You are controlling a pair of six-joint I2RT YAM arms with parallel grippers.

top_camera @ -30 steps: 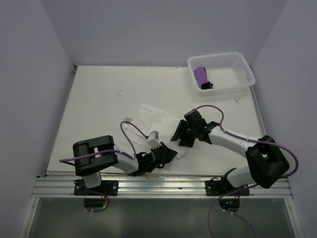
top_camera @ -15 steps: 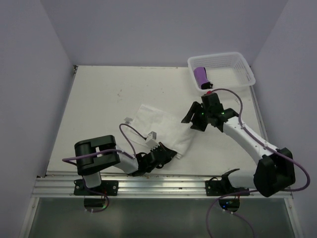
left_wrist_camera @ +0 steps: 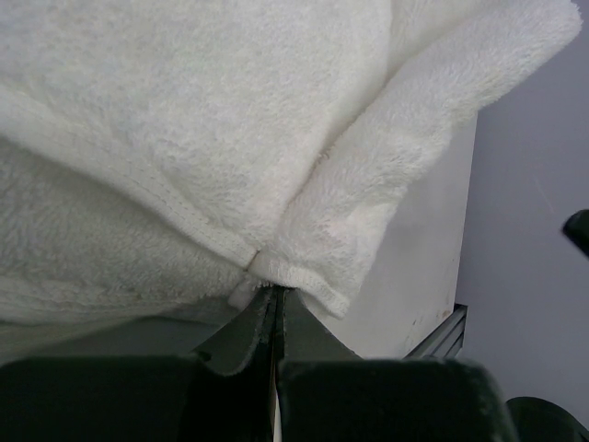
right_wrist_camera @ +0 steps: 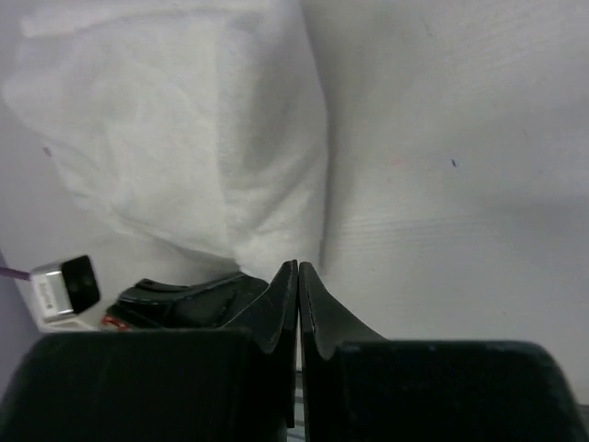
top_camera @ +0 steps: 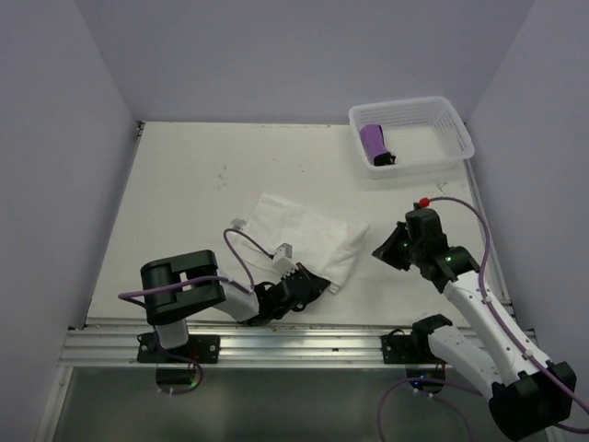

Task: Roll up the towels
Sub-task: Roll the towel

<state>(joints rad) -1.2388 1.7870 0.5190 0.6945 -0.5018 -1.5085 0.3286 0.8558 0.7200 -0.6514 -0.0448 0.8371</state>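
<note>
You're about halfway, by my reading. The purple towel (top_camera: 373, 141) is rolled into a tight cylinder and lies in the left part of the basket (top_camera: 457, 138) at the far right corner of the bench (top_camera: 202, 184), so I'd count that one as finished. The white towel (top_camera: 299, 238) is what's left. It lies near the middle of the bench, closer to the near edge, folded over itself into a loose, rumpled slab with one layer lapped on another, and no roll has been started. Your left fingers (left_wrist_camera: 241, 333) are clenched on the towel's near corner. The left wrist view shows the hemmed edge caught right at their tips, with the cloth bunched above them. Your right fingers (right_wrist_camera: 276, 308) are pressed together on nothing. They hover over bare bench to the right of the towel, apart from its right edge, and the right wrist view shows the cloth ahead of them and off to the left. I'd say the rest of the job is to flatten or square up the white towel, roll it from one end, and probably set it in the basket next to the purple towel.
</note>
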